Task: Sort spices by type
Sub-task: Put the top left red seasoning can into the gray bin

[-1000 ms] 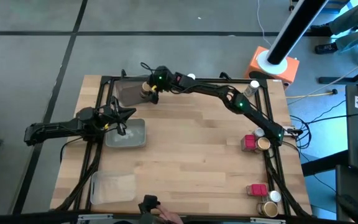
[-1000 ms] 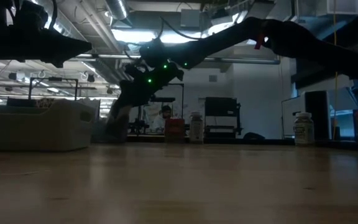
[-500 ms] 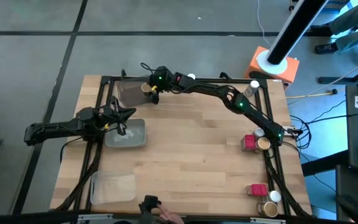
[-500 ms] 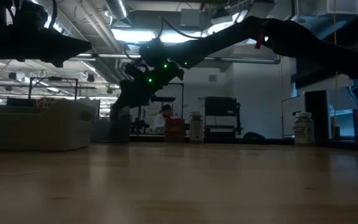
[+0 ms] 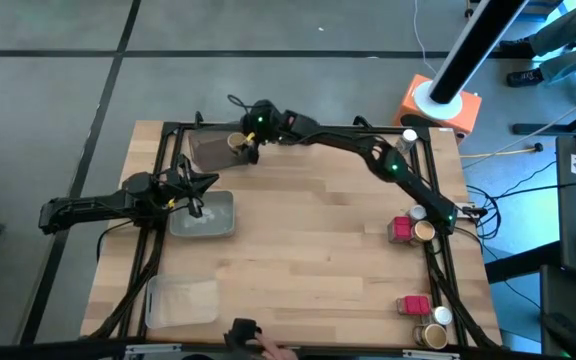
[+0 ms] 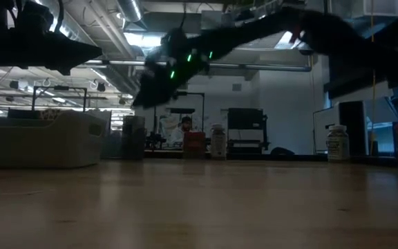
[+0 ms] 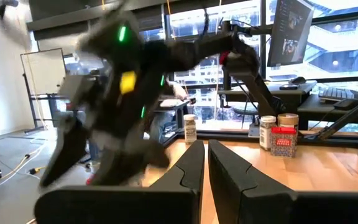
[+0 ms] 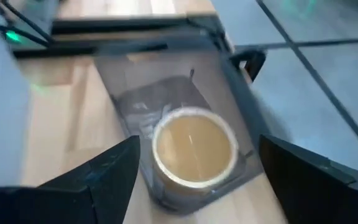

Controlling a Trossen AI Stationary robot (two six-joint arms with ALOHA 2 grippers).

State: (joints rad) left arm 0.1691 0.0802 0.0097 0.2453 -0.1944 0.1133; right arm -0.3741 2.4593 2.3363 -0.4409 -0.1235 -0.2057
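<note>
Right wrist view looks straight down on a tan-topped round jar [image 8: 194, 149] standing upright in a grey tray [image 8: 166, 112], with the right end effector [image 8: 197, 171] above it, fingers spread wide on either side and touching nothing. In the high view that jar [image 5: 236, 142] sits in the grey tray [image 5: 206, 150] at the far left corner of the desk [image 5: 308, 240], and the right end effector [image 5: 249, 135] hangs just beside and over it at the end of a long reach across the far edge.

The step in hand looks like a drop-off: the jar is set down in its tray and let go. Most of the other spices wait well apart on the right side: a pink-red packet [image 5: 401, 229] touching another tan-topped jar [image 5: 424, 231], a second packet [image 5: 413, 304] near the front with a white-capped jar [image 5: 441, 316] and a tan-topped jar [image 5: 433, 336], and a clear white-capped jar [image 5: 405, 141] at the far right edge.

The left end effector [image 5: 196, 196] waits over a second grey tray [image 5: 204, 216], fingers pressed together and holding nothing. A clear tray [image 5: 182, 300] lies at the front left.

Next, the right arm must rise clear of the jar without knocking it, then swing back to the right-hand group, probably for another tan-topped jar.
</note>
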